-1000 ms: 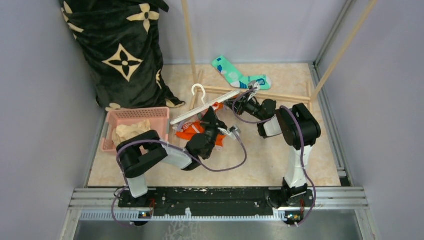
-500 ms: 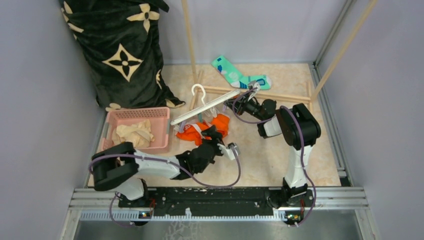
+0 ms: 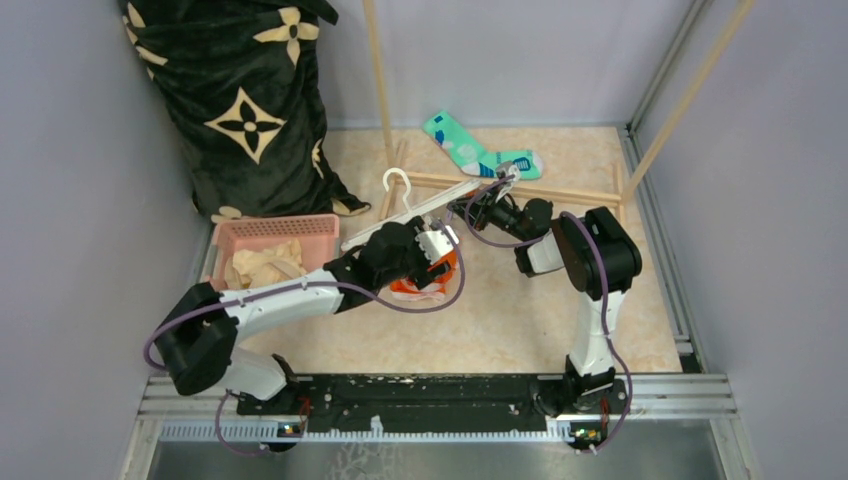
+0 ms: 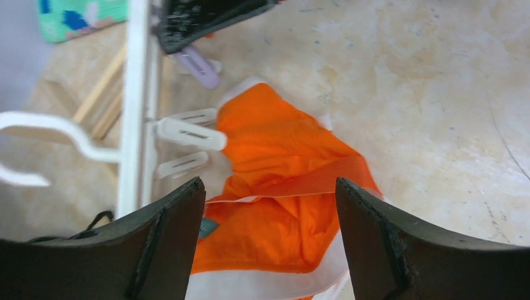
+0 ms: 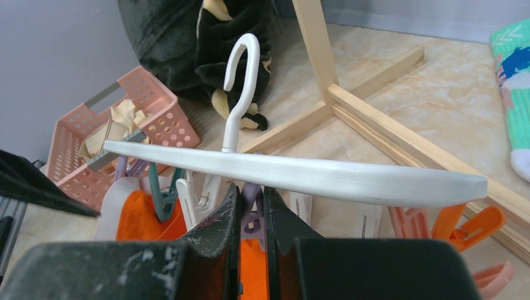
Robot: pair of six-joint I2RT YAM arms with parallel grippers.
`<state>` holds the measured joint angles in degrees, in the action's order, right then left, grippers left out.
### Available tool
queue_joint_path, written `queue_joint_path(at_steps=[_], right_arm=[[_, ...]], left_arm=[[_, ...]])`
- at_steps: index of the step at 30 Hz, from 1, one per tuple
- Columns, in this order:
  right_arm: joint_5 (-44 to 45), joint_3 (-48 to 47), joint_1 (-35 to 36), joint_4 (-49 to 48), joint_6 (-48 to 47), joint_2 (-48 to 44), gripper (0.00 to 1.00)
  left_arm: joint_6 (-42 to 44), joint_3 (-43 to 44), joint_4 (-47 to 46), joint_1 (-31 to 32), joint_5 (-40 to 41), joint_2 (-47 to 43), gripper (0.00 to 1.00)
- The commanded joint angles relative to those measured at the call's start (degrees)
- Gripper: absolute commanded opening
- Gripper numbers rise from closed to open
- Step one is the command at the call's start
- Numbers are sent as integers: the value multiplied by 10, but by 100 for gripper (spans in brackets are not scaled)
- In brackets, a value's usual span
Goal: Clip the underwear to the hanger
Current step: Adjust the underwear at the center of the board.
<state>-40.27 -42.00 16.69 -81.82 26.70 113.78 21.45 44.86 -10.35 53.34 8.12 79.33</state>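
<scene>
The orange underwear (image 4: 281, 156) with white piping lies crumpled on the floor beside the hanger (image 4: 134, 94), also seen as underwear (image 3: 420, 288). My left gripper (image 4: 269, 190) hovers just above it, open, with nothing between its fingers. The white hanger (image 5: 300, 175) is held tilted off the floor, hook (image 5: 240, 62) upward. My right gripper (image 5: 251, 190) is shut on a lavender clothespin (image 5: 251, 209) hanging under the hanger's bar. Orange cloth shows right below that pin. In the top view the left gripper (image 3: 437, 262) and right gripper (image 3: 470, 212) stand close together under the hanger (image 3: 425, 205).
A pink basket (image 3: 322, 225) with cream cloth stands at the left. The wooden rack's base (image 3: 560, 190) and poles run behind the hanger, and a teal sock (image 3: 470, 150) lies beyond. A dark patterned blanket (image 3: 240, 100) fills the back left corner. White and orange clothespins (image 5: 475, 228) dangle from the hanger.
My left gripper has opened and let go of the underwear. The left arm drew back toward the base, then reached out over the cloth again. The right gripper has not moved.
</scene>
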Motion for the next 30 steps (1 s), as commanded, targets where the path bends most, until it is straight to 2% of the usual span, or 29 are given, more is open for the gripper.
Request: queue_joint_path(at_steps=[1,5,10,14,19,30], right_arm=[[-7,-6,-1,-61,2,-6,0],[-8,-8,-1,-61,2,-7,0],[-11,-10,-1,-58,3,-7,0],[-12,-11,-1,-57,3,-8,0],[-14,-9,-1,-55,2,-10,0],[-13,-12,-1,-49,1,-14,0]], left_arm=[[3,49,105,1,-101,41,81],[50,21,91,-4,-99,24,78],[116,-18,70,-20,-109,-8,65],[165,-23,59,-21,-125,-4,67],[185,-18,21,-22,-129,25,71],[205,17,5,-22,-165,86,68]])
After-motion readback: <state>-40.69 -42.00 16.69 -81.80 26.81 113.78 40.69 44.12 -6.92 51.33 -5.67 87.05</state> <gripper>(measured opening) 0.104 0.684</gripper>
